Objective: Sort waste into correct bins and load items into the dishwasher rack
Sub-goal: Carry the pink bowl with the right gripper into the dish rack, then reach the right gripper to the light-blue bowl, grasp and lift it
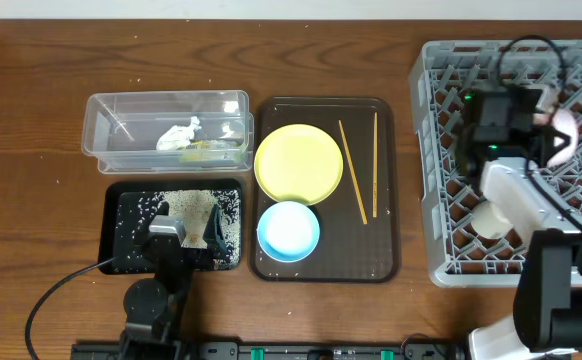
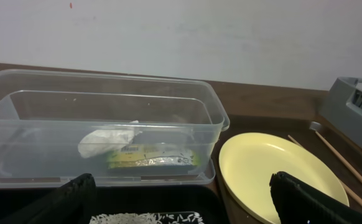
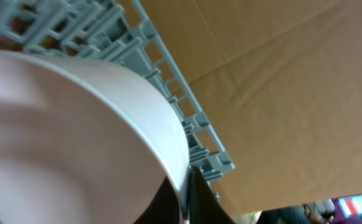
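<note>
My left gripper (image 1: pixel 185 237) (image 2: pixel 182 202) is open and empty, low over the black tray (image 1: pixel 121 200) that holds rice scraps (image 1: pixel 193 207) (image 2: pixel 145 218). The clear tub (image 1: pixel 101 120) (image 2: pixel 215 112) holds the white tissue (image 1: pixel 179 134) (image 2: pixel 105 142) and the green-yellow wrapper (image 1: pixel 209 151) (image 2: pixel 156 158). The yellow plate (image 1: pixel 299 162) (image 2: pixel 274 168), the light-blue bowl (image 1: pixel 289 230) and two chopsticks (image 1: pixel 352 172) (image 2: pixel 344 163) lie on the brown tray. My right gripper (image 1: pixel 556 135) (image 3: pixel 187 199) is shut on the rim of the white-pink bowl (image 1: pixel 564 140) (image 3: pixel 75 137) over the grey rack (image 1: pixel 441 150) (image 3: pixel 168 68).
The dark brown serving tray (image 1: pixel 383 255) sits between the two bins and the rack. The rack fills the right side of the table, and its corner shows in the left wrist view (image 2: pixel 355 102). A black cable (image 1: pixel 61 290) runs along the table's front left.
</note>
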You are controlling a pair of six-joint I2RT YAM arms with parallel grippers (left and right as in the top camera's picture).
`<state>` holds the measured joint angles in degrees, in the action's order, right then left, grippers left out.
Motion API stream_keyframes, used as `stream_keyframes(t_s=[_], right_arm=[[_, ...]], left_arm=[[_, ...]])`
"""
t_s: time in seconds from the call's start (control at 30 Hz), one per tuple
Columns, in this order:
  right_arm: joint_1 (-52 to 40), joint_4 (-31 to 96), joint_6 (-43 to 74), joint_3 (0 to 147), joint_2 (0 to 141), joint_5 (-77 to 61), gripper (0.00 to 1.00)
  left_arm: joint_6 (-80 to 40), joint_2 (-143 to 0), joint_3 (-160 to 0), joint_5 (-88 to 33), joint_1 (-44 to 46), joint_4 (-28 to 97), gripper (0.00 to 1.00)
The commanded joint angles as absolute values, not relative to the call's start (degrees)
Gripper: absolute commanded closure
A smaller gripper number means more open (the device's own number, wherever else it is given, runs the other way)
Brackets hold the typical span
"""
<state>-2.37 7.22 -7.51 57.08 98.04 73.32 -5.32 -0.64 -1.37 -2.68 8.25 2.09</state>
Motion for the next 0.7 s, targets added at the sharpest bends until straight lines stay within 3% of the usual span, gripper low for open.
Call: stream_keyframes(t_s=[0.0,0.1,0.23,0.37,0.5,0.67], right_arm=[[-6.9,9.0,-8.0,57.3,101.2,69.7,0.78],[-10.3,9.9,-8.0,57.4,101.3,69.3,0.50],[-14.5,10.5,-8.1,58.7,98.0,67.2,0.32],[-18.7,18.6,-8.5,63.3,91.8,52.5,0.32],[-21.6,31.5,-1.0,69.9,87.4,24.8,0.36],[-25.0,37.8,11.6,71.9,87.4,-14.9,0.56]], left_arm=[[-5.2,-0.2,-0.2,-2.4,7.9,3.8,0.08],[-5.1,-0.2,-0.2,-2.4,7.9,3.8,0.08],[-5.2,-0.2,-0.2,-2.4,7.9,3.8,0.08],[-5.1,-0.2,-0.2,-2.4,7.9,3.8,0.08],[-5.1,-0.2,-0.2,-2.4,7.9,3.8,0.08],[-5.1,-0.2,-0.2,-2.4,7.9,3.8,0.08]])
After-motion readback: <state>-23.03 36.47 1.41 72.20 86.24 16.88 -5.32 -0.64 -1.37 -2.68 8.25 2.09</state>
